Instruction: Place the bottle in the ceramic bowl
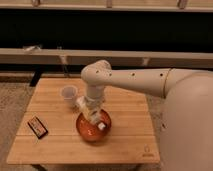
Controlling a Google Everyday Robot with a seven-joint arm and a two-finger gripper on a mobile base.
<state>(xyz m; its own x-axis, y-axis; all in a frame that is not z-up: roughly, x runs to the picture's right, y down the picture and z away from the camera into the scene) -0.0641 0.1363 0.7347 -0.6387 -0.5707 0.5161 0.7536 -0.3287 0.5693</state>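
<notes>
Light wooden slatted worktop (125, 107) center; long pale bench (45, 55) at 12 o'clock; dark wall behind; hand (91, 114) over worktop.

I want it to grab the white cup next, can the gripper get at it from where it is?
Probably yes. The gripper hangs over the bowl, and the cup stands just beside it on the table, upright with nothing between.

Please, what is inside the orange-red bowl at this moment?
Inside the ceramic bowl a small dark reddish-brown item shows near its right rim. The gripper hangs over the bowl and covers its middle, so what lies under it cannot be seen.
</notes>
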